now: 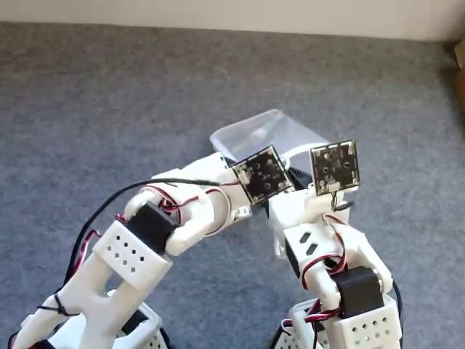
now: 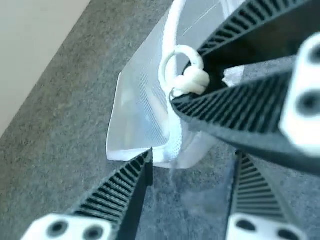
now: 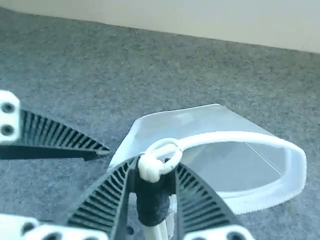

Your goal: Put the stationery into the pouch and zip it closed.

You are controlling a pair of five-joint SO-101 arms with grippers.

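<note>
A translucent pouch [image 1: 265, 132] with a white zipper band is held up above the grey carpet, just beyond both wrists. Its mouth [image 3: 280, 165] gapes open at one end. My right gripper [image 3: 156, 172] is shut on the white ring-shaped zipper pull [image 3: 161, 154]. In the left wrist view the right gripper [image 2: 200, 95] holds that pull [image 2: 186, 75] at the zipper band. My left gripper [image 2: 192, 160] stands open just beside it, one fingertip [image 2: 145, 159] touching or nearly touching the pouch's end [image 2: 165, 150]. What lies inside the pouch I cannot make out.
Grey carpet [image 1: 109, 102] spreads on all sides of the pouch. A pale wall strip [image 1: 218, 14] runs along the far edge. A brown object [image 1: 460, 73] sits at the far right edge. Both arms crowd close together over the pouch.
</note>
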